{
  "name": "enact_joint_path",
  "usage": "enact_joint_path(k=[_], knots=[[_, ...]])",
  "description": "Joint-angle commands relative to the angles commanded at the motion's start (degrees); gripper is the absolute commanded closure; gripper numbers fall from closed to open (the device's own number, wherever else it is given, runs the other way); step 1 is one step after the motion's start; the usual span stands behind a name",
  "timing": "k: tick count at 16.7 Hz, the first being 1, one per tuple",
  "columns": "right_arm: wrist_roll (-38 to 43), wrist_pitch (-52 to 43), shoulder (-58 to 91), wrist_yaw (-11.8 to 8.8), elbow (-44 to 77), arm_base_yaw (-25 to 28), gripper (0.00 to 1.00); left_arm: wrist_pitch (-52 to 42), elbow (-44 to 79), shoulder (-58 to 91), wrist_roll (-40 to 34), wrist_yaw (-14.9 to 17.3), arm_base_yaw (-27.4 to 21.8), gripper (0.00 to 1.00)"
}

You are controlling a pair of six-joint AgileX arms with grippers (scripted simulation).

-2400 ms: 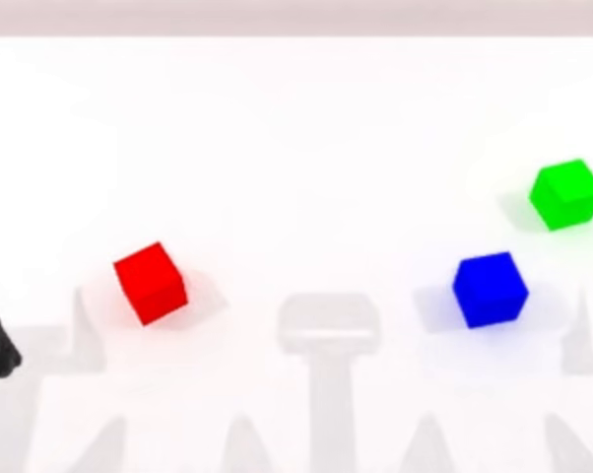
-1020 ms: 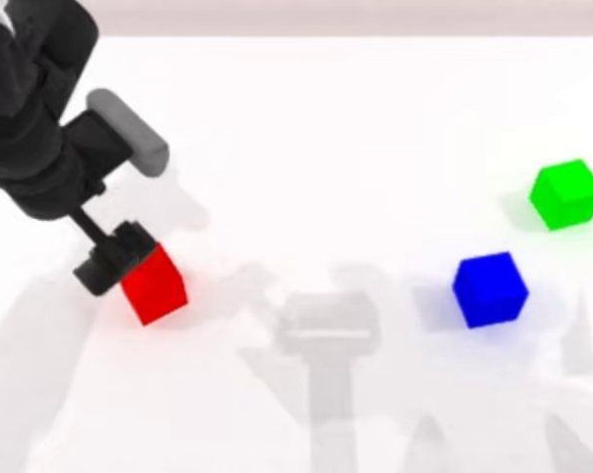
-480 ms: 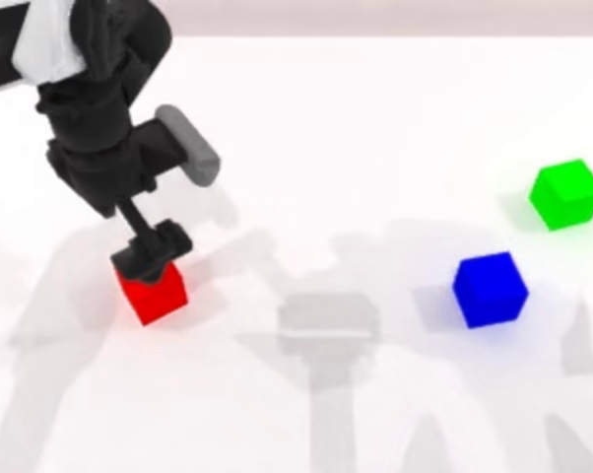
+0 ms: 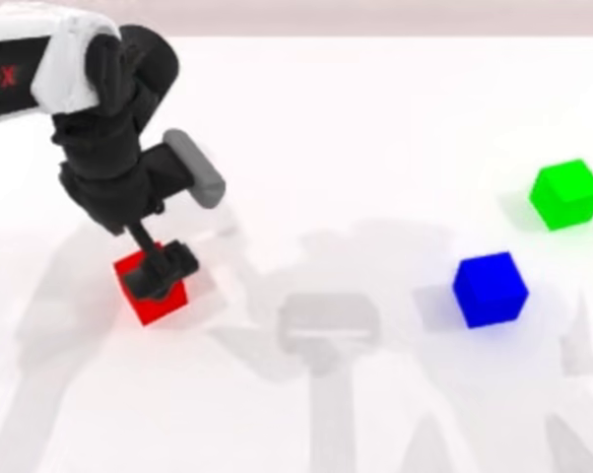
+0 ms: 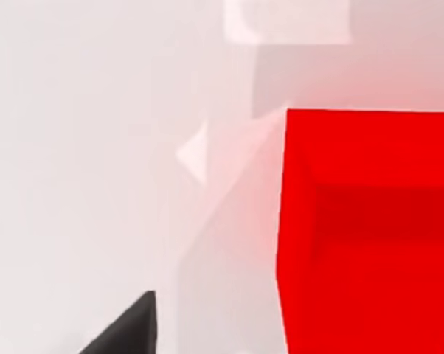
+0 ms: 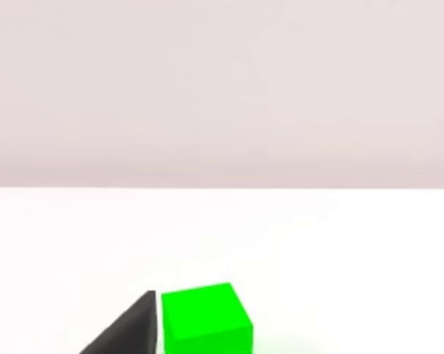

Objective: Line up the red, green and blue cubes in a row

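The red cube (image 4: 157, 299) lies on the white table at the left. My left gripper (image 4: 159, 273) hangs right over it, open, and hides the cube's top. In the left wrist view the red cube (image 5: 369, 236) looms large, with one dark fingertip (image 5: 130, 332) apart from its side; the other finger is out of frame. The blue cube (image 4: 490, 289) sits at the right and the green cube (image 4: 567, 194) lies farther back, near the right edge. My right arm is outside the top view; its wrist view shows one fingertip (image 6: 133, 328) next to the green cube (image 6: 206, 318), nothing held.
The table's far edge (image 4: 296, 35) runs along the top of the top view. Grey shadows of the arms fall across the front of the table (image 4: 326, 325). The left arm's black and white body (image 4: 90, 108) stands over the back left.
My left arm has swung in from the left edge and its gripper has come over the red cube, shifting slightly right in the last half second. No cube has moved.
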Motion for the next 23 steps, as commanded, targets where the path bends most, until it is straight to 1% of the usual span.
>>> enact_joint_path(k=[4,6,9,22,23], knots=[[0.0,0.0,0.0,0.0,0.0,0.0,0.00,9.9,-5.7,3.8,0.0,0.0,0.0,0.00],[0.0,0.0,0.0,0.0,0.0,0.0,0.00,11.5,-6.8,4.7,0.1,0.0,0.0,0.00],[0.0,0.0,0.0,0.0,0.0,0.0,0.00,11.6,-6.8,4.7,0.1,0.0,0.0,0.00],[0.0,0.0,0.0,0.0,0.0,0.0,0.00,11.6,-6.8,4.7,0.1,0.0,0.0,0.98],[0.0,0.0,0.0,0.0,0.0,0.0,0.00,11.6,-6.8,4.7,0.1,0.0,0.0,1.00]])
